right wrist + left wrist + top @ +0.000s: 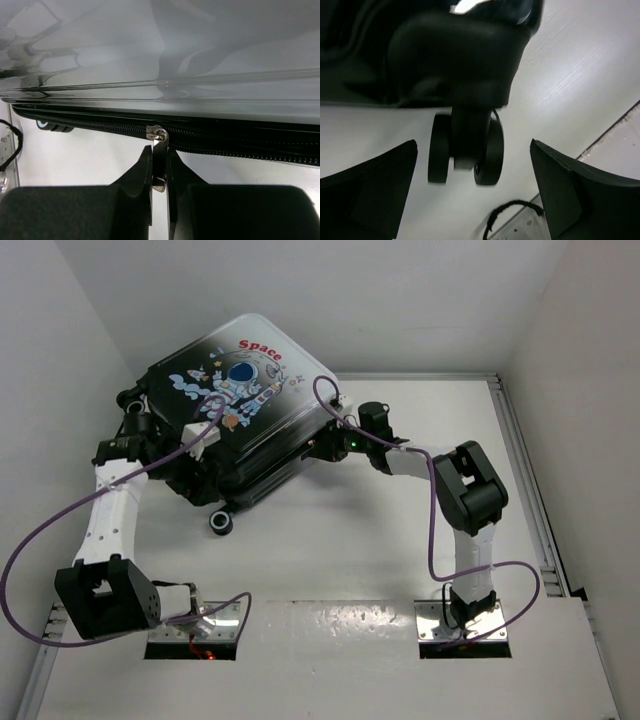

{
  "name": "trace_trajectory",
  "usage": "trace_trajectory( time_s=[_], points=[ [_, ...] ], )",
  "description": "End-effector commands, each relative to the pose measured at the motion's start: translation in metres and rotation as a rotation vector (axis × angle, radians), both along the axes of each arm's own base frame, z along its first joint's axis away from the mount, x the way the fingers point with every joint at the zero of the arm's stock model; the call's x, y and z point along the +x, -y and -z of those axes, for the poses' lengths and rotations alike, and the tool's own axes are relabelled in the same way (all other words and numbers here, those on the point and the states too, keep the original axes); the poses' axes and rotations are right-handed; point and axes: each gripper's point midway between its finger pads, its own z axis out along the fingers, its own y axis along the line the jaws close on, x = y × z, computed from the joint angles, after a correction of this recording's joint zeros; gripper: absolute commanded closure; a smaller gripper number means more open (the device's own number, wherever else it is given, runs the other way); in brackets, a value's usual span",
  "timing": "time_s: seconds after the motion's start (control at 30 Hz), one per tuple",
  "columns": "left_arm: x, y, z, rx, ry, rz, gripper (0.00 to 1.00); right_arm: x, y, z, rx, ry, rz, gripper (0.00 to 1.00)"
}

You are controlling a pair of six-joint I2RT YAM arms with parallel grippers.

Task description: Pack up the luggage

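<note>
from above we see the luggage (235, 405) lying far left on the tabletop (330, 540); the left wrist shows our left fingers (375, 190) wide apart flanking a wheel (465, 155), likely to steady it; the right wrist shows our right fingers (137, 185) clamped on the zipper pull (159, 165) to draw it.
</note>
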Motion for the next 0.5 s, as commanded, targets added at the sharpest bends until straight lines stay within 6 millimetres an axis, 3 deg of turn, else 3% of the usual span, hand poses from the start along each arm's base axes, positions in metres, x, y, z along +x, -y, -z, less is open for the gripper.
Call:
trace_trajectory(
  time_s=[0.0, 0.03, 0.13, 0.2, 0.27, 0.3, 0.37, 0.4, 0.47],
  points=[
    [0.023, 0.017, -0.010, -0.004, 0.088, -0.007, 0.00, -0.002, -0.016, -0.031, 0.028, 0.116, -0.031, 1.00],
    [0.031, 0.018, -0.015, 0.002, 0.130, -0.014, 0.00, -0.001, -0.016, -0.031, 0.031, 0.116, -0.030, 1.00],
    [0.035, 0.027, -0.005, 0.006, 0.117, -0.044, 0.00, 0.000, -0.014, -0.028, 0.029, 0.102, -0.017, 1.00],
    [0.037, 0.035, 0.003, 0.032, 0.121, -0.023, 0.06, -0.001, -0.013, -0.029, 0.024, 0.106, -0.015, 1.00],
    [0.036, 0.039, 0.018, 0.054, 0.086, -0.008, 0.17, -0.002, -0.011, -0.029, 0.020, 0.109, -0.003, 1.00],
    [0.034, 0.037, 0.026, 0.082, 0.069, -0.002, 0.33, -0.002, -0.010, -0.028, 0.014, 0.101, 0.004, 1.00],
    [0.035, 0.037, 0.033, 0.098, 0.052, 0.014, 0.44, -0.003, -0.009, -0.031, 0.010, 0.103, 0.012, 1.00],
    [0.032, 0.032, 0.038, 0.134, 0.043, 0.024, 0.56, -0.004, -0.004, -0.024, -0.004, 0.093, 0.027, 1.00],
    [0.027, 0.025, 0.044, 0.162, 0.031, 0.046, 0.69, -0.006, -0.004, -0.030, -0.008, 0.109, 0.034, 1.00]
  ],
)
